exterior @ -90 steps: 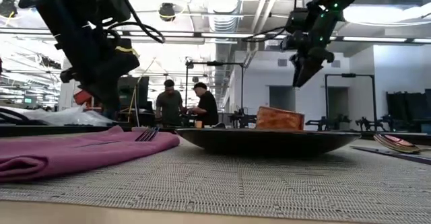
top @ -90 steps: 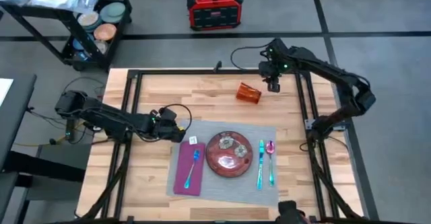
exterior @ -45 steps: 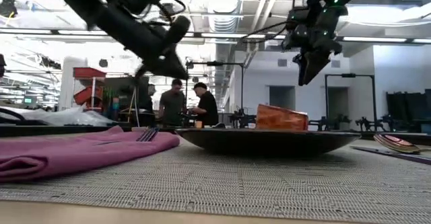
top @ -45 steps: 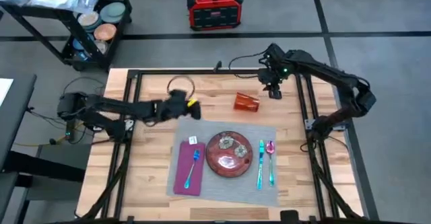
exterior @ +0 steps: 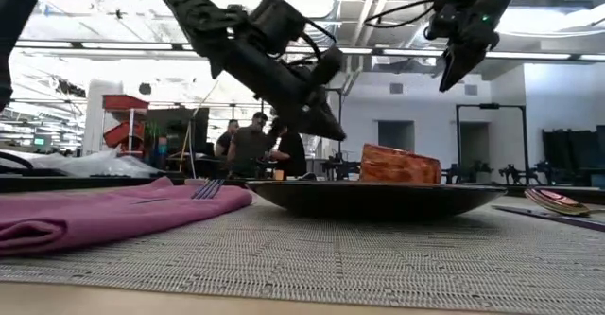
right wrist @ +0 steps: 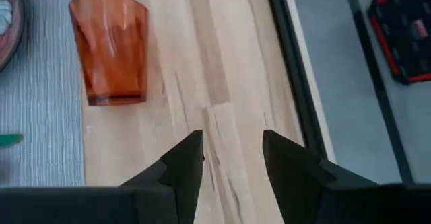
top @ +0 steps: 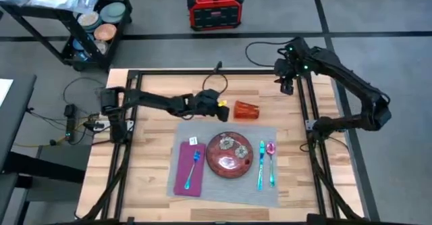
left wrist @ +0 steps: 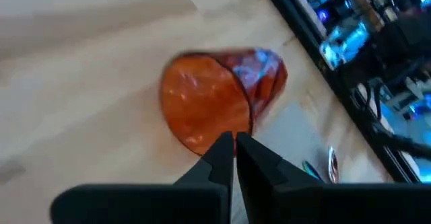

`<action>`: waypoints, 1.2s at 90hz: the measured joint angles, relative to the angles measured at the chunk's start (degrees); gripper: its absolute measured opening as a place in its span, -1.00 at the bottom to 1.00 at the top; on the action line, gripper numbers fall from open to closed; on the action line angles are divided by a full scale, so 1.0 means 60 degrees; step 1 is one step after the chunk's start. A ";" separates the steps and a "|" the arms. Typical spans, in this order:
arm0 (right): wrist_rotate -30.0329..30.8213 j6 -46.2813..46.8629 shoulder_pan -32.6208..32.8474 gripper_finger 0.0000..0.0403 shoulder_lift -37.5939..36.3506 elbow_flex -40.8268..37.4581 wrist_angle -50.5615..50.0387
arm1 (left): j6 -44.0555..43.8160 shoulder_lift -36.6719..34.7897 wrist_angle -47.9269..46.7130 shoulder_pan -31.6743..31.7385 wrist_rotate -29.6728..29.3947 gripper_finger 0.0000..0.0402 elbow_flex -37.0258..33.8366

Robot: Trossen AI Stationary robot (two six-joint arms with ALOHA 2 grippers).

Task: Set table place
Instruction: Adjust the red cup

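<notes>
Placemat, big and grey, lies at the near side of the table. On it sit a red plate, a purple napkin, a fork, a knife and a spoon. An orange cup lies tipped on bare wood just past the mat's far edge. The left gripper is right beside the cup, fingers together. The right gripper hangs by the table's far right edge, fingers apart.

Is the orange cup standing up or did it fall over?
It is lying on its side. The orange cup rests on the table with its open mouth facing sideways toward the left gripper. It looks empty.
</notes>
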 joint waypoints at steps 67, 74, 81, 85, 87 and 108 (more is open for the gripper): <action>0.0000 0.0196 0.0001 -0.30 -0.0177 0.0004 -0.0390 | -0.1098 0.1990 0.2642 -0.0074 0.2297 -1.00 0.1771; -0.0004 0.0178 0.0001 -0.30 -0.0177 0.0004 -0.0382 | -0.1044 0.1593 0.2888 -0.0035 0.2255 -1.00 0.1790; 0.0000 0.0178 0.0001 -0.30 -0.0177 0.0004 -0.0384 | -0.0765 0.1437 0.2575 0.0043 0.2267 -1.00 0.1822; -0.0005 0.0178 0.0001 -0.30 -0.0177 0.0004 -0.0385 | -0.0659 0.1477 0.2199 0.0079 0.2307 -1.00 0.1804; -0.0004 0.0178 0.0001 -0.30 -0.0177 0.0004 -0.0382 | -0.0600 0.1512 0.1955 0.0093 0.2307 -1.00 0.1789; -0.0014 0.0247 0.0001 -0.30 -0.0177 0.0004 -0.0382 | 0.0320 0.1510 0.0033 0.0402 0.2248 -1.00 0.1772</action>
